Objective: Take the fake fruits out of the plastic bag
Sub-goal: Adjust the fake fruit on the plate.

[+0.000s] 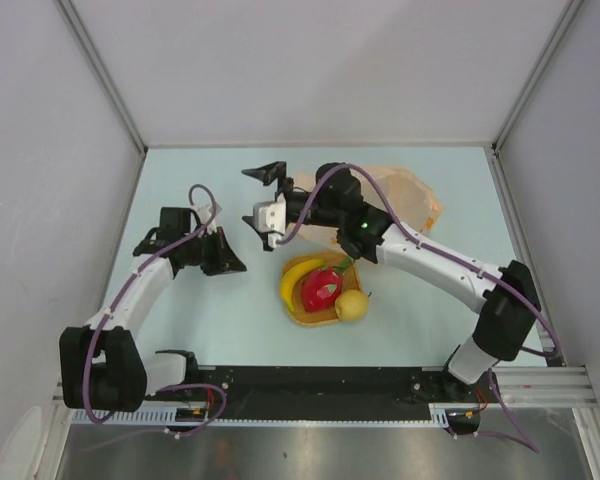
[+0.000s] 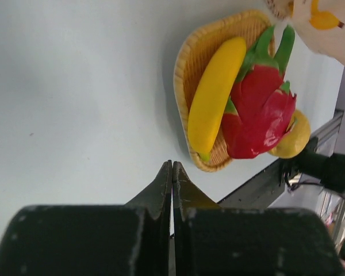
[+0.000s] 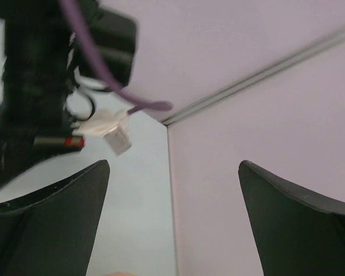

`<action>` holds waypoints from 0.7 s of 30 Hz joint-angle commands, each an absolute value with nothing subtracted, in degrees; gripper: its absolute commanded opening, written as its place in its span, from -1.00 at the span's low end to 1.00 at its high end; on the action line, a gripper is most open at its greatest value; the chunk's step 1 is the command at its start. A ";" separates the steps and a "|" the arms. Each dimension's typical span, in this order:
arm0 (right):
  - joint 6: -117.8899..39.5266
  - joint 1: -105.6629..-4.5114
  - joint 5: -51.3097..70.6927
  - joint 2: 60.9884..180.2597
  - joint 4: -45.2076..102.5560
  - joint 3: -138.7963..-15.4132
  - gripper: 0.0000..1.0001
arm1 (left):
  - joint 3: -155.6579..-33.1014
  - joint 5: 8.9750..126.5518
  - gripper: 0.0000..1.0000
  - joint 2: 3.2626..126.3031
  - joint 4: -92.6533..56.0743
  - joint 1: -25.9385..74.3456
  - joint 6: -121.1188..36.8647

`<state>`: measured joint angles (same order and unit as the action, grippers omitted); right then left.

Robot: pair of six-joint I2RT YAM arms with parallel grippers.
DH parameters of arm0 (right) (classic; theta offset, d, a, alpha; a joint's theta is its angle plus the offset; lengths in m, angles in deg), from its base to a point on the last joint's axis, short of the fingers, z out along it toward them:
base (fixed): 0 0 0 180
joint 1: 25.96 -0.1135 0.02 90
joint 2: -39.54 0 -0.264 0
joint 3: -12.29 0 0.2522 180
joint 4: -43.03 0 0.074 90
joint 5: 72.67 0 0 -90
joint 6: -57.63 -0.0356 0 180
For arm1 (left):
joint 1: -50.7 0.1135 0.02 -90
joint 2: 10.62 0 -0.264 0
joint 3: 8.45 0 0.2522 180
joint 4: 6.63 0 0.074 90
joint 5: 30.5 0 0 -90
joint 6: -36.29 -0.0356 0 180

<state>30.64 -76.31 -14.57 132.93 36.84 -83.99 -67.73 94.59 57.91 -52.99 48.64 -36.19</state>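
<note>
Your right end effector [image 1: 263, 198], spread wide and empty, points left, away from the plastic bag [image 1: 410, 190] lying right of it, behind its wrist. The clenched left end effector [image 2: 172, 169] sits farther off, left of the woven tray [image 1: 310, 321] holding banana [image 1: 298, 273], dragon fruit [image 1: 322, 288], lemon [image 1: 351, 305].

In the top view, the tray [image 1: 313, 322] sits just below the centre. In it the banana [image 1: 297, 276] lies at the left, with the leafy fruit [image 1: 321, 289] touching its right side. The round fruit [image 1: 351, 304] is at the tray's lower right corner. The plastic bag [image 1: 416, 195] lies up and to the right, partly under the right arm.
</note>
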 commanded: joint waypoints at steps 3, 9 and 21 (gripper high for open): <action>-0.97 -75.63 7.03 124.90 44.40 -84.79 0.99 | -69.85 94.14 -1.00 60.74 -52.03 42.10 -42.19; -19.43 -68.16 8.28 120.67 21.47 -85.14 1.00 | -70.37 93.25 -1.00 63.29 -51.77 37.88 -43.68; -28.41 -53.04 8.28 114.87 9.40 -82.16 0.99 | -74.15 92.46 -1.00 67.60 -54.14 27.25 -48.08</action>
